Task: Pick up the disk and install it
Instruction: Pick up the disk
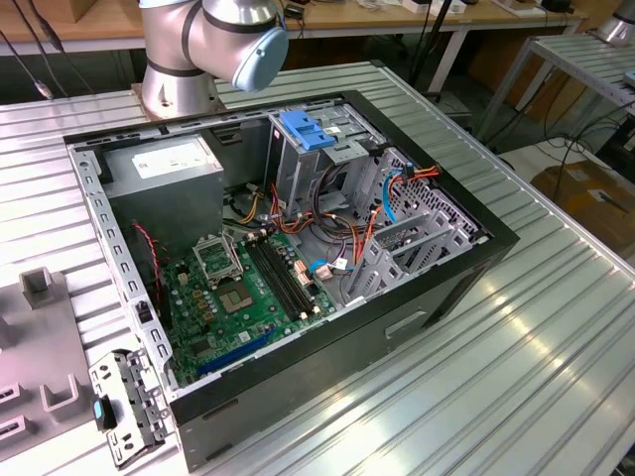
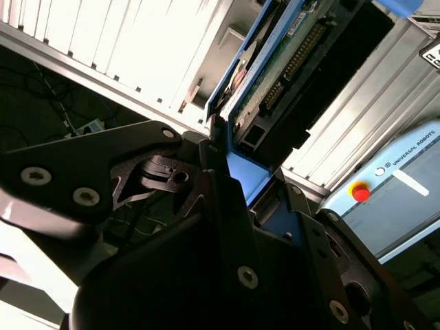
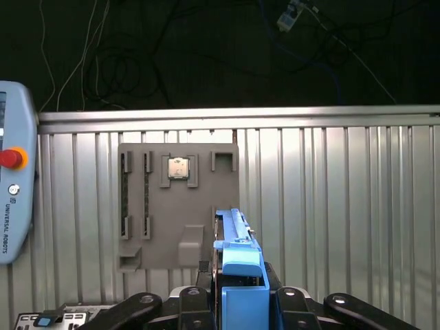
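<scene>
Grip is on: the fingers (image 3: pixel 289 306) of the gripper (image 3: pixel 239 302) are clamped narrow on the disk (image 3: pixel 237 247), which stands on edge between them, one blue rail facing the first wrist view. The grey fixture plate (image 3: pixel 199 206) lies flat on the ribbed worktop (image 3: pixel 344 206) just beyond the disk, so the disk is up in the air near that plate, not resting on it. In the second wrist view the green board side of the disk shows alongside the blue rail, with the fingers bearing on the disk's sides. The open computer case (image 1: pixel 501 238) sits right beside the fixture plate, and its grey drive cage (image 1: pixel 417 233) is on the side of the case far from the plate, with orange and blue cables (image 1: pixel 392 193) draped close by. This reads as the carry with the pick done, install not yet made. To do it well, I'd say: hold the clamp steady, move the disk without swing or tilt, keep the rails square to the cage, and stay clear of those cables and the case rim.
</scene>
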`<state>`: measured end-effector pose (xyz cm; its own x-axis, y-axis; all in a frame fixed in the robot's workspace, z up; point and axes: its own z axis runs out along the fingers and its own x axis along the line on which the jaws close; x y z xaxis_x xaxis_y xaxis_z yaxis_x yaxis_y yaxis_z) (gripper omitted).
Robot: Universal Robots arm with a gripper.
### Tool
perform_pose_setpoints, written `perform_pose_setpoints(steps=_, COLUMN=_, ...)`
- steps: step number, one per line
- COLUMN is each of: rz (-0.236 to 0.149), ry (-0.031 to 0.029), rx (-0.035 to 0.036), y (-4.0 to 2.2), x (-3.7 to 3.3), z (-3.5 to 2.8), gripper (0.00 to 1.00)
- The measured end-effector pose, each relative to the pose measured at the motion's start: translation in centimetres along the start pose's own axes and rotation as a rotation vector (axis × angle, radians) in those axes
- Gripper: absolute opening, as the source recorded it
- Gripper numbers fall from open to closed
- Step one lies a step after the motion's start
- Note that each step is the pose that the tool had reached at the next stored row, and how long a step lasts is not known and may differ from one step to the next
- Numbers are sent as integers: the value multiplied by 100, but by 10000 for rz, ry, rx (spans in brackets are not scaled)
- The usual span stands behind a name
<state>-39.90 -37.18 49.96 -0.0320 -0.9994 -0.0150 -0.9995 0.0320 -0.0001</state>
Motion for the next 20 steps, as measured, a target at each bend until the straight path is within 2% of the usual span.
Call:
perform_pose_setpoints(steps=11, rz=0, ry=1, rx=-18, y=-235, x=-7, z=0, gripper=37)
perform_pose_setpoints(steps=20, rz=0, ry=1, rx=-26, y=-400, x=-13, z=0, gripper=37)
